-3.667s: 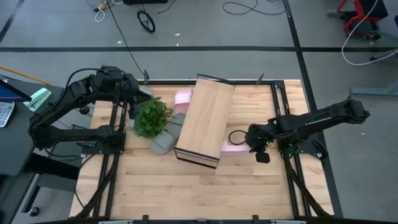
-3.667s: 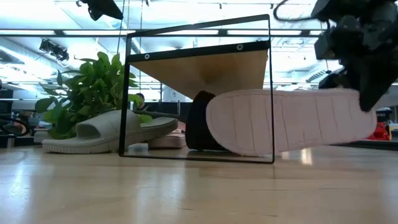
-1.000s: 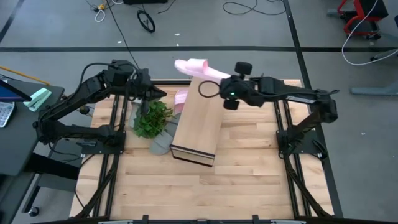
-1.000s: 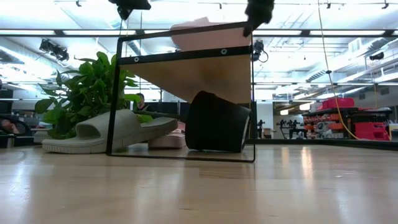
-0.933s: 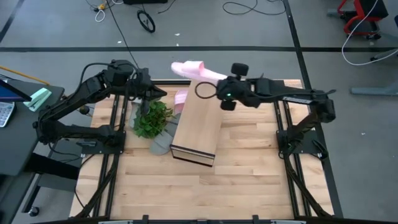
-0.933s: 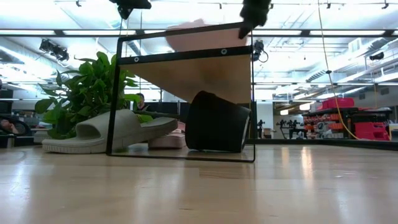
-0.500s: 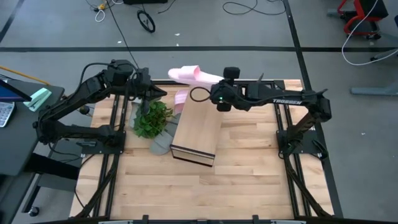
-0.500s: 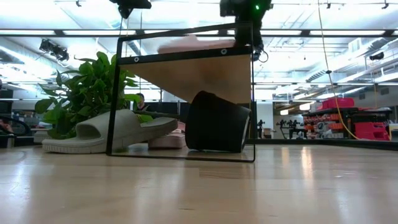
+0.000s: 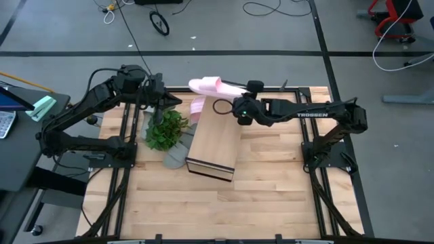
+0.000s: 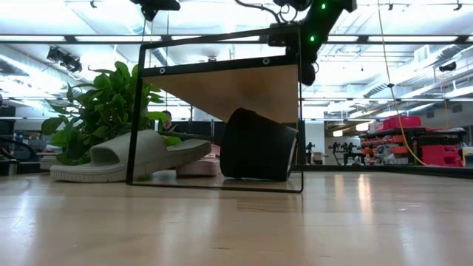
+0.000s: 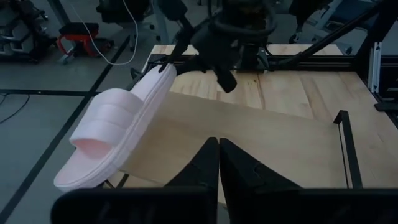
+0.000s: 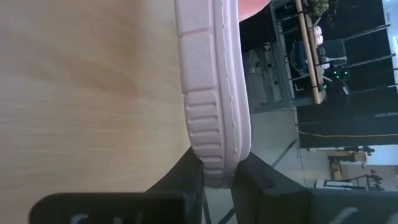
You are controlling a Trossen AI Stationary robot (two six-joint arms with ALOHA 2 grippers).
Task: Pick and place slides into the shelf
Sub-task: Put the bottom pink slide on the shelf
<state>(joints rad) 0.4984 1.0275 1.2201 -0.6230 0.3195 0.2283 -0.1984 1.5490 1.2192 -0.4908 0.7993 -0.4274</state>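
My right gripper (image 9: 235, 100) is over the shelf's far end, shut on a pale pink slide (image 9: 207, 85) that reaches toward the table's far left; in the left wrist view this slide (image 11: 118, 137) is tipped onto its side. The shelf (image 9: 213, 135) lies slantwise mid-table, its wood top (image 11: 249, 137) facing up. A second pink slide (image 9: 198, 105) pokes out at the shelf's far-left edge. One grey slide (image 9: 178, 154) rests sole-down on the table by the shelf's left side. My left gripper (image 11: 217, 163) is shut, raised above the plant at the far left. My right gripper pinches the pink slide's end (image 12: 214, 171) between its two fingers (image 12: 189, 177), one finger on either face of the thick sole. It comes slanting down from the table's right, along the slide. The slide is tipped on its side beside the shelf's top; whether it touches the top I cannot tell.
A leafy green plant (image 9: 165, 129) stands left of the shelf, beside the grey slide (image 10: 126, 159). A dark rounded object (image 10: 259, 144) sits under the shelf's frame (image 10: 222, 111). Bare tabletop lies near and right of the shelf. Black rails edge the table.
My right gripper has carried the pink slide up and toward the table's left, onto the shelf's far end. In the low view the slide has gone behind the shelf's top edge and no longer shows. The left arm has moved a little.
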